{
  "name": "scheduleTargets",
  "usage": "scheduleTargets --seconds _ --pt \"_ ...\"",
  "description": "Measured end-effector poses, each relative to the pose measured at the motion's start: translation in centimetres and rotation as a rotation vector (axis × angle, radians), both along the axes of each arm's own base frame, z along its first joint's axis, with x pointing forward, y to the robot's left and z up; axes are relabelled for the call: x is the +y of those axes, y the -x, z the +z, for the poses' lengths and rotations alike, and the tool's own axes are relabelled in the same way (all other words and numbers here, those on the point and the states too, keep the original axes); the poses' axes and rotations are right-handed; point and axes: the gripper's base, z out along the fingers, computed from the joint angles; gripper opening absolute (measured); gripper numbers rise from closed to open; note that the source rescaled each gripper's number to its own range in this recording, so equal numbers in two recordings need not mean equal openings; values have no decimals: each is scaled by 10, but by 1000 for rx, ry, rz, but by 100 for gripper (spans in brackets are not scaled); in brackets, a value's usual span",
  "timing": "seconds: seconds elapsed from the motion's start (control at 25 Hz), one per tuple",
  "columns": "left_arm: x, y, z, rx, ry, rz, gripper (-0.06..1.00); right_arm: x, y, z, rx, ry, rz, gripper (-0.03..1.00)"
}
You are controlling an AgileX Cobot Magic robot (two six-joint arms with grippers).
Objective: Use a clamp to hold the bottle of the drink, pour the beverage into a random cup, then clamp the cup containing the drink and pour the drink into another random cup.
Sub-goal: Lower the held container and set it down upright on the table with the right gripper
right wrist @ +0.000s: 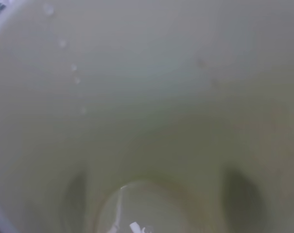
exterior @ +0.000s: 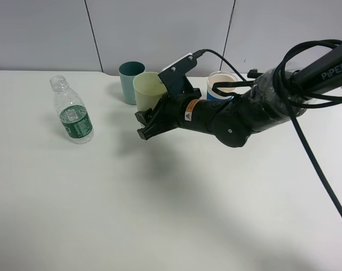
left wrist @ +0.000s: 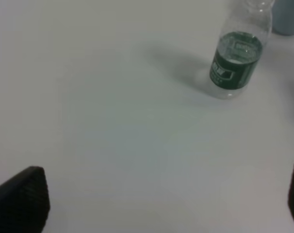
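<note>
Open table (exterior: 159,214) lies in front; the bottle (exterior: 72,113) and three close-set cups (exterior: 131,82) crowd the back.

The desk (exterior: 159,214) is a smooth, matt white surface. At the left of the exterior view the bottle (exterior: 72,110) is clear, glossy plastic with a dark green printed label. The yellow-green cup (exterior: 147,90) looks like smooth plastic; droplets cling to its inner wall. The right end effector (exterior: 148,127) is matt black.

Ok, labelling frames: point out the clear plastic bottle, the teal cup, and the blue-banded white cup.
Clear plastic bottle (exterior: 75,119), exterior high view, green label.
Teal cup (exterior: 128,86), exterior high view, outer wall.
Blue-banded white cup (exterior: 217,94), exterior high view, blue band.
</note>
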Motion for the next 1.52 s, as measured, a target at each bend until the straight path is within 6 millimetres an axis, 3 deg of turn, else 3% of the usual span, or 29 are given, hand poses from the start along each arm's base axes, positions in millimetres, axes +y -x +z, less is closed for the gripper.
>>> scheduleTargets --seconds 0.56,1.16,1.2,1.36,1.52 --pt "0 0 0 0 0 0 100 -1 1 -41 70 68 8 3" --pt "0 0 0 0 1 -1 100 0 1 -46 54 58 18 3" --pt "0 0 0 0 1 -1 100 0 1 -46 53 60 23 6" --pt "0 0 0 0 1 -1 100 0 2 -39 41 58 32 47" --pt "0 0 0 0 1 -1 100 1 1 -14 -7 21 32 58"
